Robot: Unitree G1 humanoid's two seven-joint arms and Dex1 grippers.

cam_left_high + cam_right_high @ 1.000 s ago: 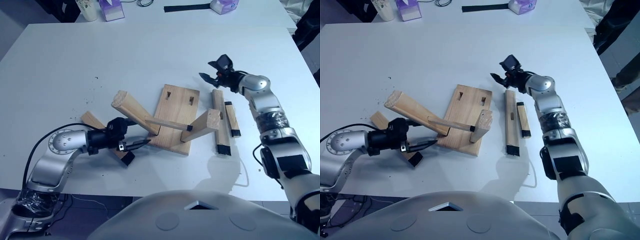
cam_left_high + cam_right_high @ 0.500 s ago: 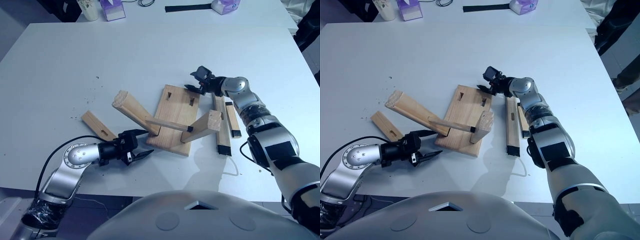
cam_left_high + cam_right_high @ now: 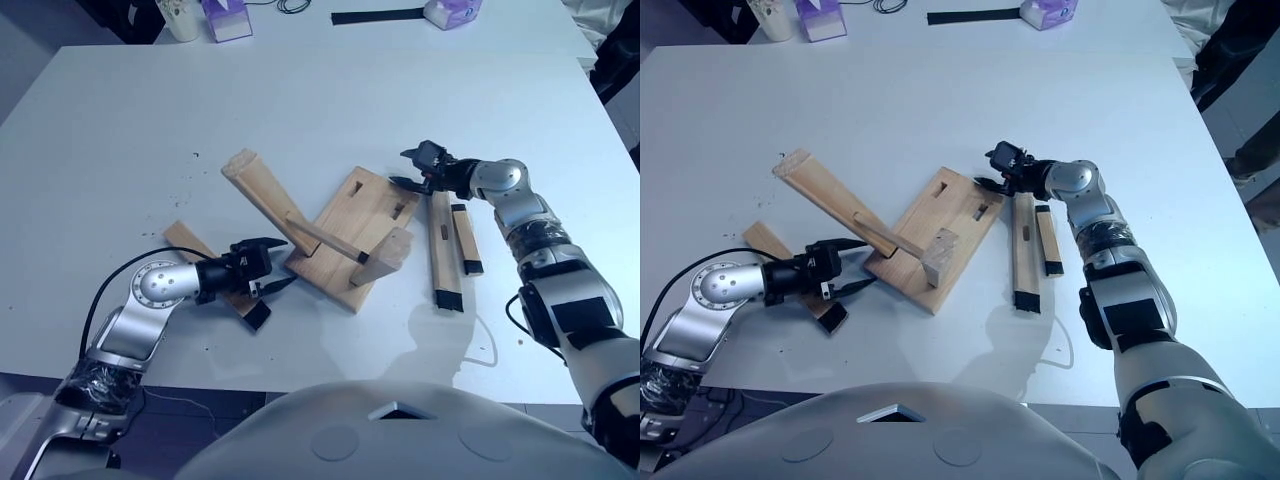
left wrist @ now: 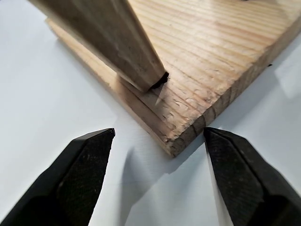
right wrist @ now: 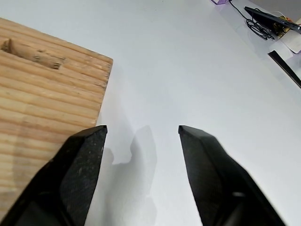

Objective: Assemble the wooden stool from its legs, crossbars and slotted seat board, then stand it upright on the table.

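The seat board point(image 3: 372, 208), with two legs point(image 3: 262, 192) and a crossbar point(image 3: 322, 238) fitted, has swung round on the table point(image 3: 300, 100) and now lies cornerwise. By my judgement the stool is only half built. The right jaws, spread, have shifted from the board's far edge to its far right corner. The left jaws, also spread, have come up to its near left corner. Two loose sticks point(image 3: 441, 250) lie just right of the board.
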